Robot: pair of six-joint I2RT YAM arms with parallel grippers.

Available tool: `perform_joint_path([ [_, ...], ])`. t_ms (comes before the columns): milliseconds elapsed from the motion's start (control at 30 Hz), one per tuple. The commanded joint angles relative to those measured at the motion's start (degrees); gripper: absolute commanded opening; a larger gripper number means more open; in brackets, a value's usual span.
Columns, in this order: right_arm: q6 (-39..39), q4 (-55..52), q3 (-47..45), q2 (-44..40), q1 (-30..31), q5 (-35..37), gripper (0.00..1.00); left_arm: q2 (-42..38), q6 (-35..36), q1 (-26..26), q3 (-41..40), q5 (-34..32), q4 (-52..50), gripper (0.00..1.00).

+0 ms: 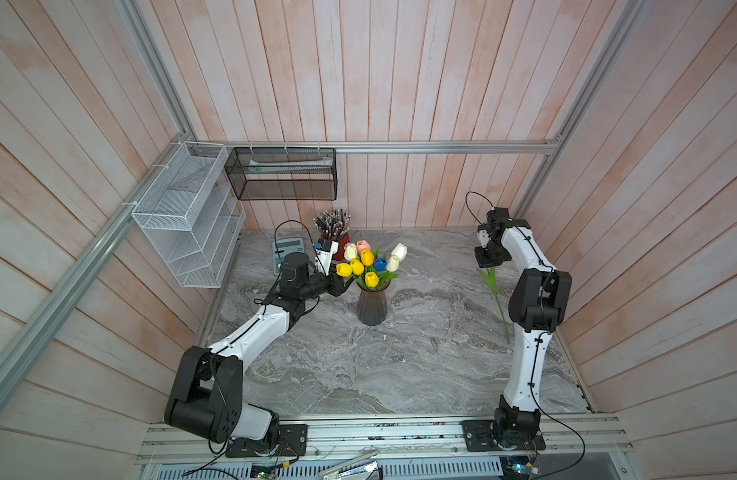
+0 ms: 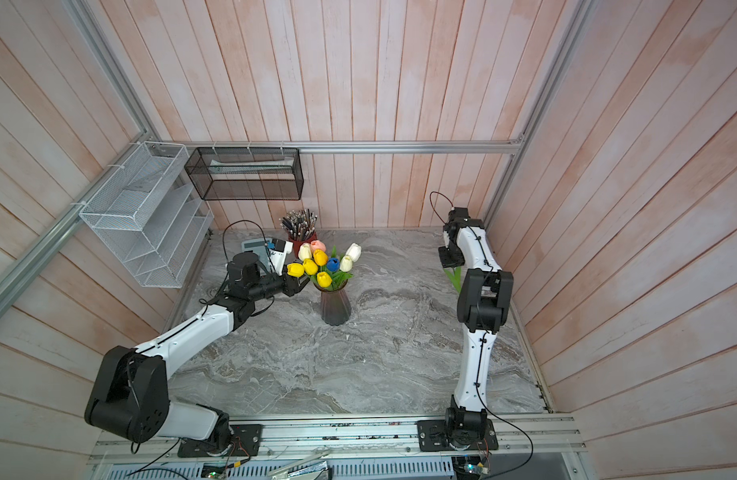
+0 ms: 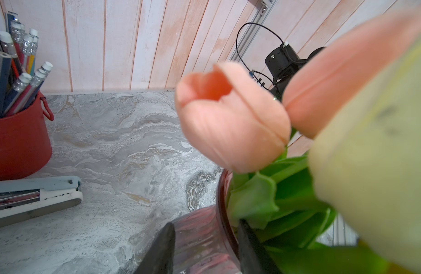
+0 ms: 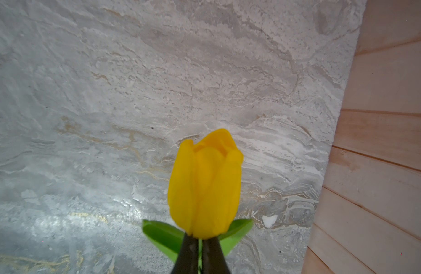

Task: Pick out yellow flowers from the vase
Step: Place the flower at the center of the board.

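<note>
The dark ribbed vase [image 1: 371, 309] [image 2: 335, 307] stands mid-table with several yellow flowers [image 1: 357, 266] among white, pink and blue tulips. My left gripper [image 1: 350, 283] [image 3: 205, 223] is at the vase's left rim [image 3: 200, 237]. One finger is outside the neck and the other inside among the leaves, shut on the rim. Far right, my right gripper [image 1: 485, 259] [image 4: 200, 237] is shut on the stem of a yellow flower [image 4: 204, 185], just under its head. Its stem [image 1: 499, 307] hangs down to the table. That head is hidden in both top views.
A red pencil cup [image 1: 337, 245] and a calculator [image 1: 285, 253] stand behind the left gripper, with a stapler [image 3: 33, 199] nearby. A white wire rack [image 1: 188, 216] and a black mesh basket [image 1: 281, 172] hang on the walls. The right wall [image 4: 382, 142] is close to the right gripper.
</note>
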Motion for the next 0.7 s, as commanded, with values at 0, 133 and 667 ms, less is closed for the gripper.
perform_joint_path([
  [0, -1.1, 2.7, 0.8, 1.7, -0.9, 1.1, 0.00, 0.6, 0.6, -0.2, 0.1, -0.5, -3.2, 0.44],
  [133, -1.4, 5.1, -0.7, 2.3, -1.1, 1.3, 0.00, 0.5, 0.4, -0.1, -0.2, -0.5, -3.1, 0.44],
  [667, -1.1, 10.4, -1.9, 5.2, -2.2, -2.0, 0.00, -0.1, 0.3, -0.2, -0.3, -0.4, -3.6, 0.44],
])
